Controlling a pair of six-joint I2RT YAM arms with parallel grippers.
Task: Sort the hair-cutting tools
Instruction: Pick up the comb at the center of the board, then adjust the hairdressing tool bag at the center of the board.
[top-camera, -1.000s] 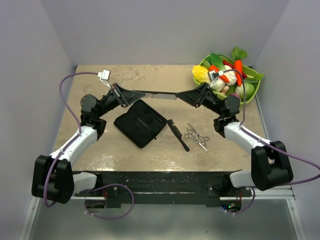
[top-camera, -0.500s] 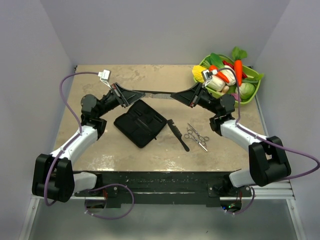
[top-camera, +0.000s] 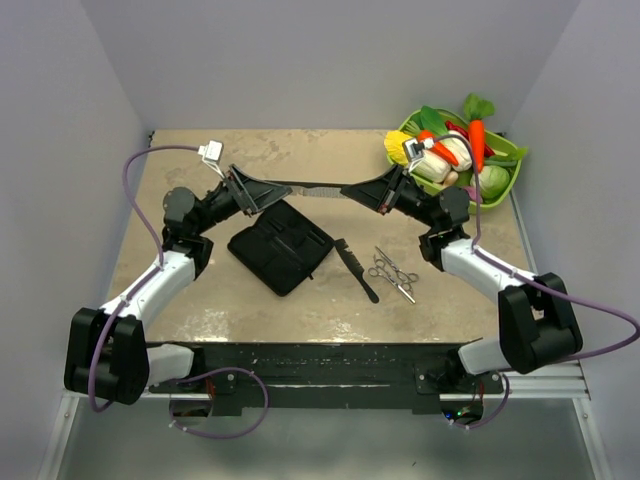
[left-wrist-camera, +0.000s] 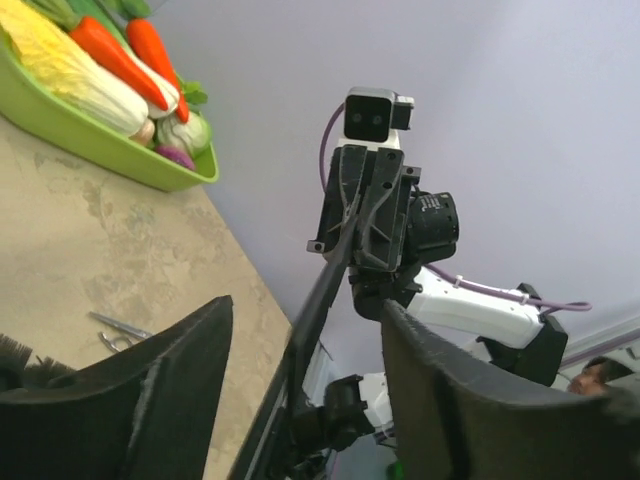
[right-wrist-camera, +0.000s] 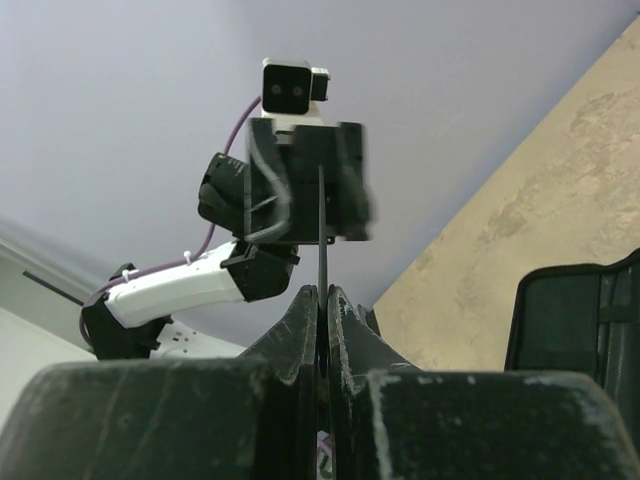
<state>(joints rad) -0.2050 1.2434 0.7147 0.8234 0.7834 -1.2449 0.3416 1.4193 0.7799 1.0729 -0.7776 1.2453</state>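
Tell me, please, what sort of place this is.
Probably a robotics lab test cell: plain walls box in a tan tabletop, a left arm and a right arm are bolted at its near edge, plus a green tray of vegetables.

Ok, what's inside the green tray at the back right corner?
The green tray holds a pile: orange carrots, a pale cabbage, leafy greens. The right arm's wrist camera overlaps its left edge from above; anything under the pile is hidden.

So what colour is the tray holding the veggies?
Lime green tray, seen best from the left wrist camera.
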